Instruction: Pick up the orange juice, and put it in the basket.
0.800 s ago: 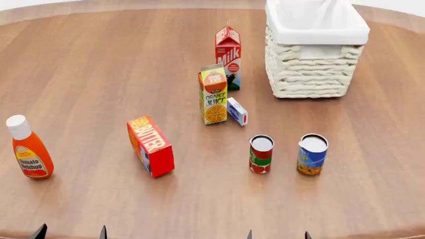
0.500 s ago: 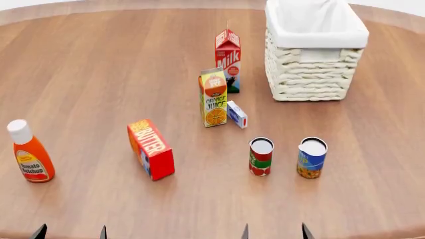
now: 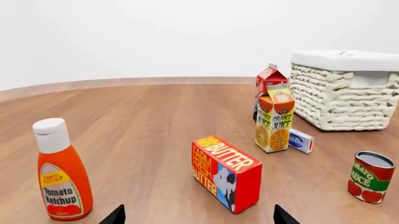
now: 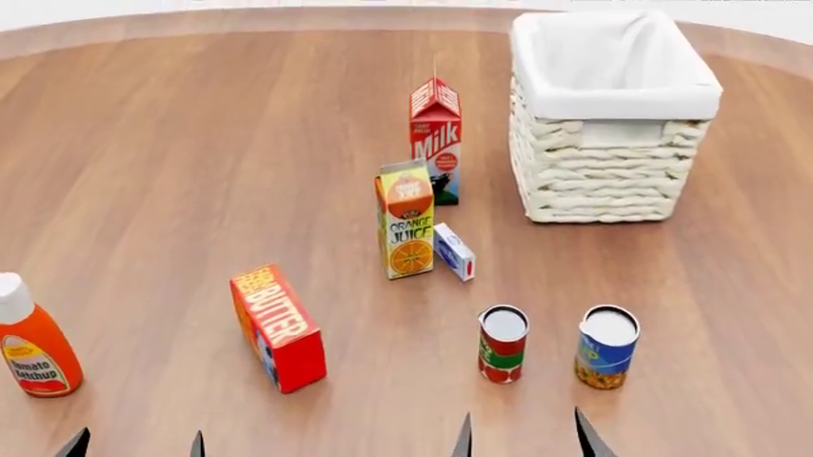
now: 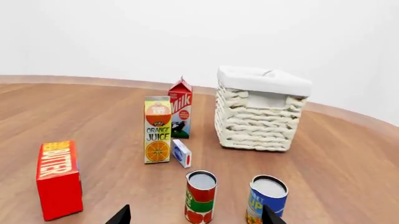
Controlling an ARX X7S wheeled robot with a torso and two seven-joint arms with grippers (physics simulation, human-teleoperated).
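The orange juice is a tall yellow-green carton with an orange top, upright mid-table; it also shows in the left wrist view and the right wrist view. The basket, cream wicker with a white liner, stands at the back right, and shows in the wrist views. My left gripper and right gripper are open and empty at the near edge, only their dark fingertips showing, well short of the carton.
A Milk carton stands just behind the juice, a small blue-white box beside it. A red BUTTER box, a ketchup bottle, a red-green can and a blue can stand nearer.
The head view has shifted, so all objects sit lower in the frame. The right gripper's fingertips have risen a little into view.
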